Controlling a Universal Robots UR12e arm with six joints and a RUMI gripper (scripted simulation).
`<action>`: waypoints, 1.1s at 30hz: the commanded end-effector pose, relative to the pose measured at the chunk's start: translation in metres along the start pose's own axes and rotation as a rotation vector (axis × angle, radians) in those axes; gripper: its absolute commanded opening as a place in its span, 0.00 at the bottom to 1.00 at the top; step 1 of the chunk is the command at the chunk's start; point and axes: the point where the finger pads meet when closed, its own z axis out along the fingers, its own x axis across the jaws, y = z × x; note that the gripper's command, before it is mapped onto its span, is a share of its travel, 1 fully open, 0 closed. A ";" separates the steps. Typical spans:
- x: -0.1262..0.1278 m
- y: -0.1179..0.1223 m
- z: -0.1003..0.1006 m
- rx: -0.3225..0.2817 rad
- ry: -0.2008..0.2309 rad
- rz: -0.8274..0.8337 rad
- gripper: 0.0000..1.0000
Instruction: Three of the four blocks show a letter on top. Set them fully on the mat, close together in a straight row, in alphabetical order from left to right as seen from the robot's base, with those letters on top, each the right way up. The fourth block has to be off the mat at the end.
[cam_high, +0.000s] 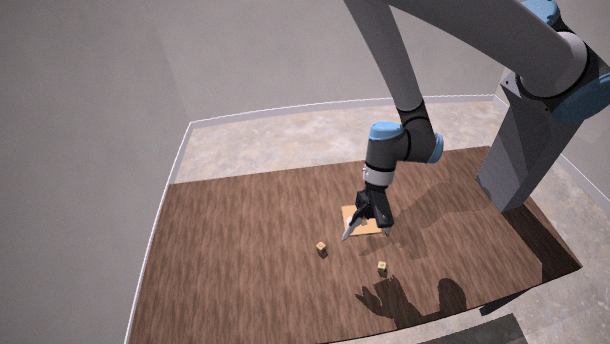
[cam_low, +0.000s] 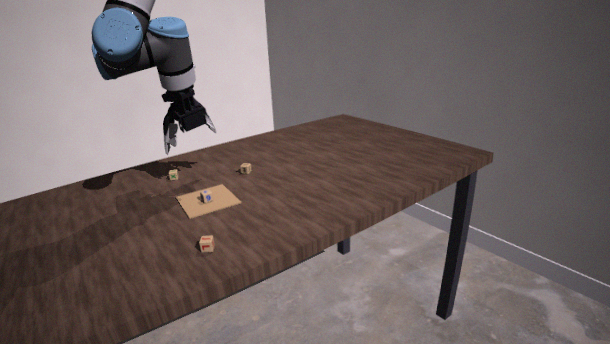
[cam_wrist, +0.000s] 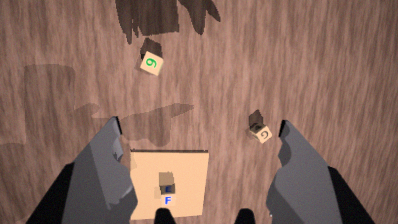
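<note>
Blocks numbered four on the brown surface (cam_high: 240, 250) (cam_low: 350, 165) (cam_wrist: 340, 75): one blue F block (cam_low: 206, 196) (cam_wrist: 168, 200) on the single mat (cam_high: 369, 230) (cam_low: 226, 200) (cam_wrist: 192, 172), three off it. The tool (cam_high: 365, 237) (cam_low: 191, 142) (cam_wrist: 200, 119) hung above them, spread wide, holding nothing. Below it lay the black G block (cam_high: 321, 246) (cam_low: 245, 168) (cam_wrist: 261, 133) and green-marked block (cam_high: 382, 265) (cam_low: 173, 175) (cam_wrist: 151, 63), well apart; the red-marked block (cam_low: 206, 244) lay across the mat from them.

A blue F reads on top of the mat block (cam_high: 364, 221) (cam_low: 206, 196) (cam_wrist: 168, 199), with a blue mark like a 9 on one side. The green-marked block (cam_high: 382, 266) (cam_low: 173, 175) (cam_wrist: 151, 63) shows a green 6 or 9 on top; the dark-marked block (cam_high: 321, 247) (cam_low: 245, 168) (cam_wrist: 262, 133), a dark G. Red characters on the red-marked block (cam_low: 206, 244) are unclear.
</note>
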 end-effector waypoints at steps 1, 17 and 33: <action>-0.030 -0.036 0.001 0.100 -0.091 0.033 1.00; -0.053 -0.071 -0.004 0.195 -0.161 0.075 1.00; -0.053 -0.069 -0.003 0.193 -0.161 0.076 1.00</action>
